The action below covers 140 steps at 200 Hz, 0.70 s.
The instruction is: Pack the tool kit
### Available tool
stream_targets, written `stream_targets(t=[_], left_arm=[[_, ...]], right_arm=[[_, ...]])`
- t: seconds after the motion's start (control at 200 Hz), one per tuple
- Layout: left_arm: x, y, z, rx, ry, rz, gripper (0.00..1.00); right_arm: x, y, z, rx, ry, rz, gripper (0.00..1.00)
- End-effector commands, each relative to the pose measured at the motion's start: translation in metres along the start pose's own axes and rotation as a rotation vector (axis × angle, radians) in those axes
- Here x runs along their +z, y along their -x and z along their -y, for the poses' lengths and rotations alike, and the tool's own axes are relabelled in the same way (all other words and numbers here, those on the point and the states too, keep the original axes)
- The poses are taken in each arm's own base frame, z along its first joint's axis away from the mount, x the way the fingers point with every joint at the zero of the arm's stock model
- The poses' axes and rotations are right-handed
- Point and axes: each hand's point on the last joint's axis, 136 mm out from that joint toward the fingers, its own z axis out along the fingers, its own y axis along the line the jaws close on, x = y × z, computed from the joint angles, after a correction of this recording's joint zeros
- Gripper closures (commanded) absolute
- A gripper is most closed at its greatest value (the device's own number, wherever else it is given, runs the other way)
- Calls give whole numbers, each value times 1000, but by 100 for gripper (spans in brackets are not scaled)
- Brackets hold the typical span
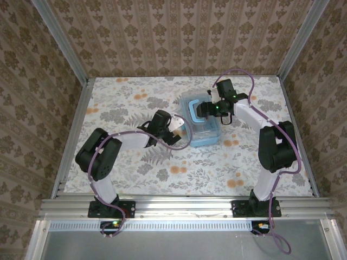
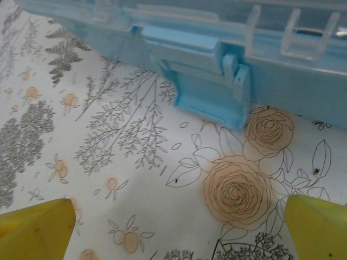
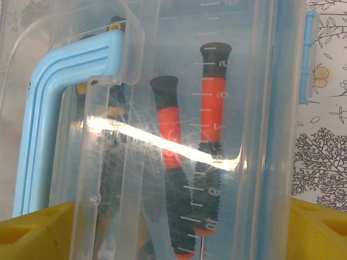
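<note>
Under the case, surface (image 1: 135, 162): a flower-printed sheet; bare print lies between the case and the left arm.
Case (image 1: 206, 132): pale blue and see-through, it lies flat at mid-surface, a little towards the right arm. The lid is down and the tools are inside.
Right end effector (image 3: 173, 233): directly over the case lid, with its fingers spread wide, one to each side. It grips nothing that I can see, and whether it touches the lid cannot be told.
Left end effector (image 2: 179, 230): just beside the case's left wall, low over the surface. Its fingers are spread wide and empty, aimed at the latch.
Handle (image 3: 38, 135): darker blue, folded flat on the case lid.
Latch (image 2: 209, 95): on the case's left wall. It seems to hang loose, not snapped shut.
Screwdrivers (image 3: 168, 130): two, red and black, side by side under the case lid.
Step in hand: most likely fastening the latch, so packing looks nearly finished.
How to do it well: steady the case from above with the right arm. Bring one left finger squarely against the latch and push towards the case wall. An off-centre push would likely slide the light case.
</note>
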Motion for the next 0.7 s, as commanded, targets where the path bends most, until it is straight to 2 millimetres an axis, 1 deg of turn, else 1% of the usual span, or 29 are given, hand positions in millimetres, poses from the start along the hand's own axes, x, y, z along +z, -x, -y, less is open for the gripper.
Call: stream_targets(t=[0.0,0.165,0.225,0.325,0.515,0.62,0.695], left_arm=[[7,18,5,28,-24,70,0],[17,25,11,43,-66,76,0],[19,30,16,49,-94,88,0],[25,36,18,60,-107,81,0],[33,45,23,63,-119,71,0],[34,48,28,65,-119,72,0],[34,49,33,66,-118,75,0]], right_arm=[[4,-18,-24,15,109,-92,12],[1,-11,-26,19,118,-87,11],[2,-10,-26,22,119,-88,12],[4,-7,-27,25,125,-90,11],[11,-9,-29,38,149,-106,12],[17,-14,-32,35,166,-131,12],[20,-19,-35,27,182,-154,14]])
